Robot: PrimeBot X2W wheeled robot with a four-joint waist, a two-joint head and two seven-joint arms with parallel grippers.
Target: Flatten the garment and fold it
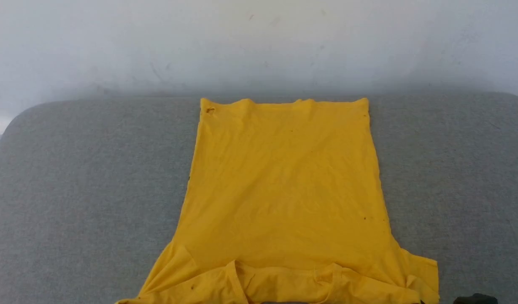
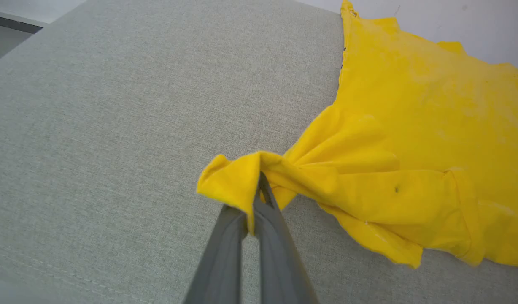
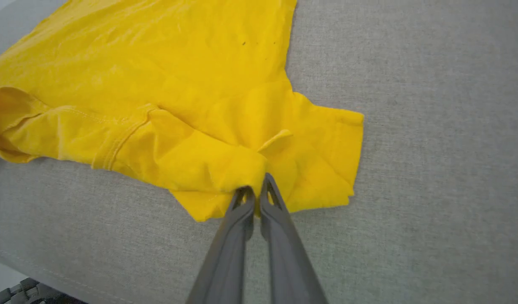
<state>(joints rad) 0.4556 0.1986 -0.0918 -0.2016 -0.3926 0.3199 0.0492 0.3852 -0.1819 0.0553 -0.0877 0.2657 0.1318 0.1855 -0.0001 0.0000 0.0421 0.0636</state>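
Head view: the yellow T-shirt (image 1: 284, 185) lies spread, plain side up, in the middle of the grey table (image 1: 73, 190), with its hem at the far side and its neck nearest.

Left wrist view: the left gripper (image 2: 257, 188) pinches a bunched sleeve (image 2: 231, 179).

Right wrist view: the right gripper (image 3: 255, 193) pinches gathered cloth beside the other sleeve (image 3: 330, 139).

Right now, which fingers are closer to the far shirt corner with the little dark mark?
Left. The left fingers pinch the sleeve on that corner's side of the shirt; the right fingers pinch the opposite sleeve, across the whole shirt.
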